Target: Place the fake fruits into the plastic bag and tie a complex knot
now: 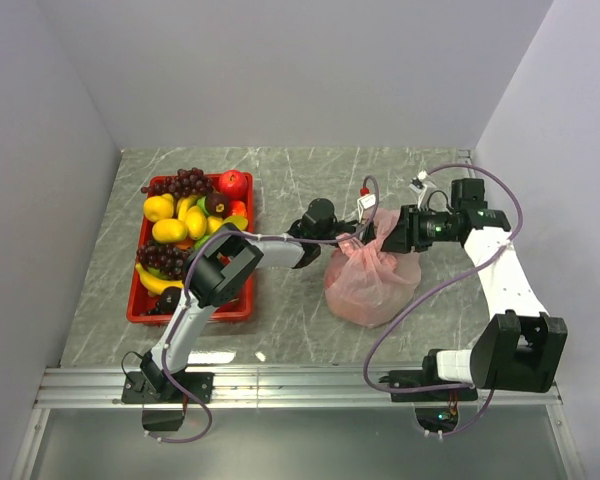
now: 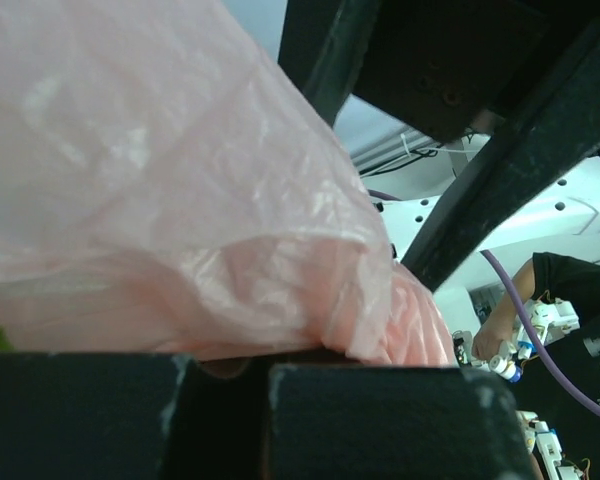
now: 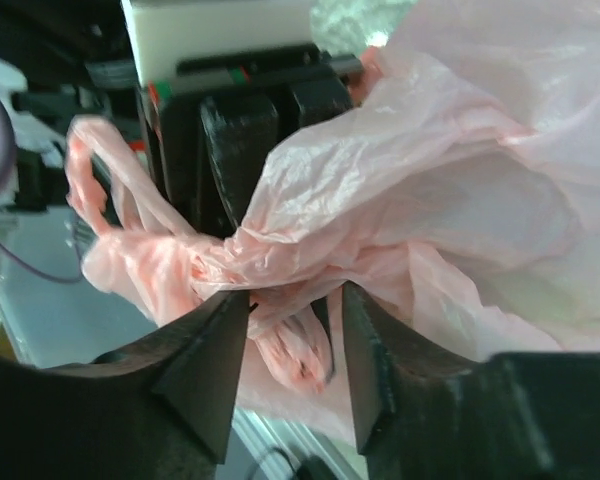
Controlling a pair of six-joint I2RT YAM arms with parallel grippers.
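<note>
The pink plastic bag (image 1: 372, 285) lies on the table mid-right, bulging, its contents hidden by the film. Its mouth is gathered into a twisted knot (image 3: 185, 262) with a loop on the left. My left gripper (image 1: 348, 238) is at the bag's top from the left, its jaws nearly together on the film (image 2: 280, 300). My right gripper (image 1: 388, 235) reaches in from the right; its open gripper (image 3: 295, 320) straddles a twisted tail of film (image 3: 295, 350) without pinching it. Several fake fruits (image 1: 190, 220) lie in the red tray: grapes, lemons, a red apple, a banana.
The red tray (image 1: 138, 300) stands at the left, beside the left arm's elbow (image 1: 220, 275). Grey walls close the table on three sides. A metal rail (image 1: 300, 385) runs along the near edge. Purple cables loop over both arms.
</note>
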